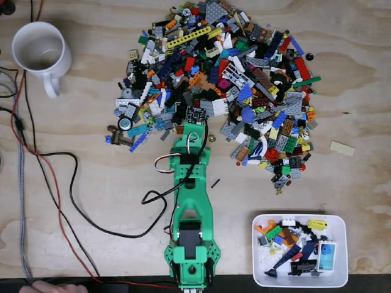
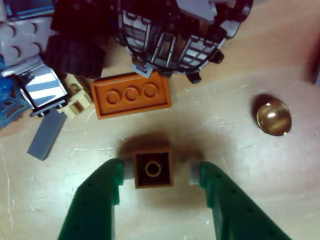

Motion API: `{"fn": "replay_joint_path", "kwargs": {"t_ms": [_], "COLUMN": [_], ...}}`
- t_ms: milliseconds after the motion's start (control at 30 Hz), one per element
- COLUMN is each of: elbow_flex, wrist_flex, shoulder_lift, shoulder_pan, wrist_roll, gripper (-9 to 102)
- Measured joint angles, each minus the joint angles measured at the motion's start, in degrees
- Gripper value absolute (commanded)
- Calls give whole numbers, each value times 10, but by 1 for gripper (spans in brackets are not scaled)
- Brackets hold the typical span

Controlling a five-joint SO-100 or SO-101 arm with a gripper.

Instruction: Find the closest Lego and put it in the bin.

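Wrist view shows the green pincer [image 2: 161, 172] closing around a small brown square Lego brick [image 2: 153, 167] on the wooden surface [image 2: 240, 165], so the grasp step seems underway, and gripping it comes next.

A green robot arm [image 1: 190, 220] reaches straight up the fixed view from its base at the bottom edge, wrist extended and pointing downward at the table. In the wrist view, the gripper [image 2: 156, 172] is partly open, its two green fingers [image 2: 97, 200] rising from the bottom edge with pale tips just above the wood.
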Motion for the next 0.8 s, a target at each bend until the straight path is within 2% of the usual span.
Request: {"fn": "replay_joint_path", "kwargs": {"t_ms": [167, 367, 500, 633, 800], "elbow_flex": [-3, -25, -41, -52, -52], "wrist_flex": [-2, 19, 54, 94, 99], "shoulder_lift": [0, 1, 47, 137, 207], "shoulder_pan": [-3, -14, 14, 135, 356], "wrist_roll": [-2, -2, -18, -84, -183], "gripper": [0, 0, 0, 0, 0]}}
